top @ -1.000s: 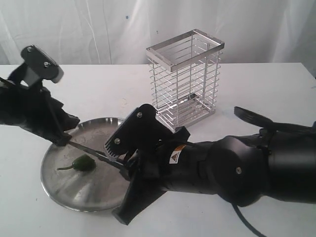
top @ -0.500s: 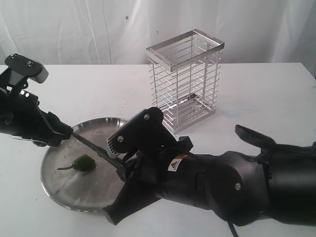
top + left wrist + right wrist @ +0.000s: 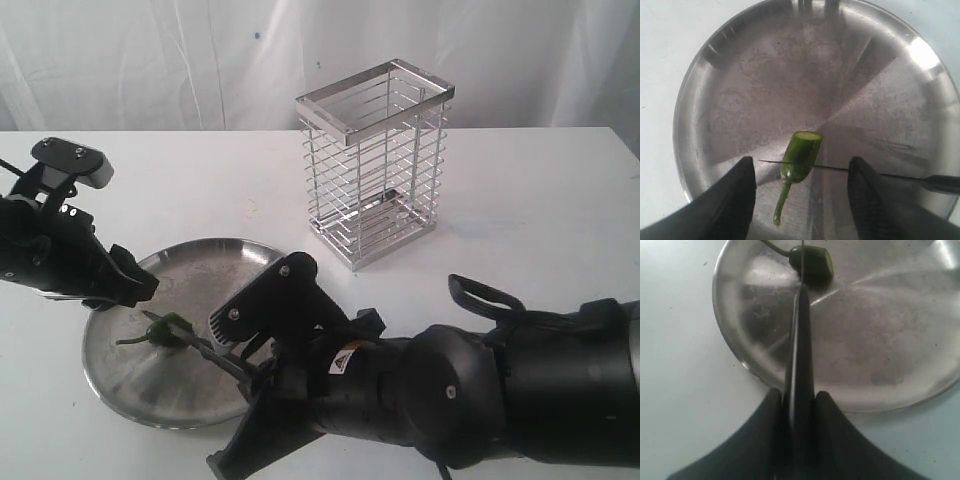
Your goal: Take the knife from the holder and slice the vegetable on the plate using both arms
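Observation:
The green vegetable (image 3: pixel 802 152) lies on the steel plate (image 3: pixel 790 75), stem toward the rim and its far end cut flat. My left gripper (image 3: pixel 802 167) hangs open just above it, one finger (image 3: pixel 737 197) on each side, touching nothing. My right gripper (image 3: pixel 800 400) is shut on the black handle of the knife (image 3: pixel 801 340). The thin blade lies across the vegetable (image 3: pixel 812 262) near its stem end. In the exterior view the knife (image 3: pixel 200 345) slants from the right gripper (image 3: pixel 250 365) to the vegetable (image 3: pixel 170 328), beside the left gripper (image 3: pixel 135 290). The holder (image 3: pixel 375 165) stands behind, empty.
The bulky right arm (image 3: pixel 450 400) lies low along the white table's front, right of the plate (image 3: pixel 200 265). The holder stands upright at the back centre. A white curtain hangs behind the table.
The left gripper has come down and in over the vegetable. The right arm has lowered the knife, so the blade now rests on the vegetable instead of hanging above it.

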{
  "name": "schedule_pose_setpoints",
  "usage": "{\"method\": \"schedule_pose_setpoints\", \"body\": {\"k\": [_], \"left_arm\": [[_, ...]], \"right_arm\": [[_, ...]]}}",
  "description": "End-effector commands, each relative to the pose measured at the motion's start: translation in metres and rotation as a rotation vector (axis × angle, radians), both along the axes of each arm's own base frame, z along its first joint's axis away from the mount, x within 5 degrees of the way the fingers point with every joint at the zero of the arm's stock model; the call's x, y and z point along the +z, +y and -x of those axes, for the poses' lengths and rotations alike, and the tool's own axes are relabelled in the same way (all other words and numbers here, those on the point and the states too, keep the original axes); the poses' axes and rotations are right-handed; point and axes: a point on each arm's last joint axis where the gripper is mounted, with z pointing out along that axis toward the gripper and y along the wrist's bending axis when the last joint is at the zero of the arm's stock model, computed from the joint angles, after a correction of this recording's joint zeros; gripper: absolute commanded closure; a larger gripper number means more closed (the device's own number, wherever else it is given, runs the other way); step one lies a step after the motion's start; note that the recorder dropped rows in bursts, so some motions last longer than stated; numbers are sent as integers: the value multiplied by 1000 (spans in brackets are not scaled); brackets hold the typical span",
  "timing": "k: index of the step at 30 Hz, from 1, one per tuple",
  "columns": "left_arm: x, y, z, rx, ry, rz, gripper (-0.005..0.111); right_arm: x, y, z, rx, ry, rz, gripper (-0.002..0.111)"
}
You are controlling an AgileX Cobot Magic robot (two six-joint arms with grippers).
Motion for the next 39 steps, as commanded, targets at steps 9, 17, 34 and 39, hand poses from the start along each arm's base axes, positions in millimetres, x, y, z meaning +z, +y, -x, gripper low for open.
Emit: {"method": "schedule_pose_setpoints", "body": {"k": [9, 17, 34, 39], "left_arm": [[-1, -1, 1, 14, 12, 19, 48], [-1, -1, 1, 14, 12, 19, 48], [-6, -3, -2, 57, 39, 69, 50], [-14, -3, -6, 68, 65, 71, 55]], "right_arm": [[2, 0, -4, -33, -44, -19, 108], [-6, 1, -4, -31, -28, 5, 108], [-11, 2, -7, -48, -39, 13, 108], [-11, 2, -8, -52, -45, 10, 108]]}}
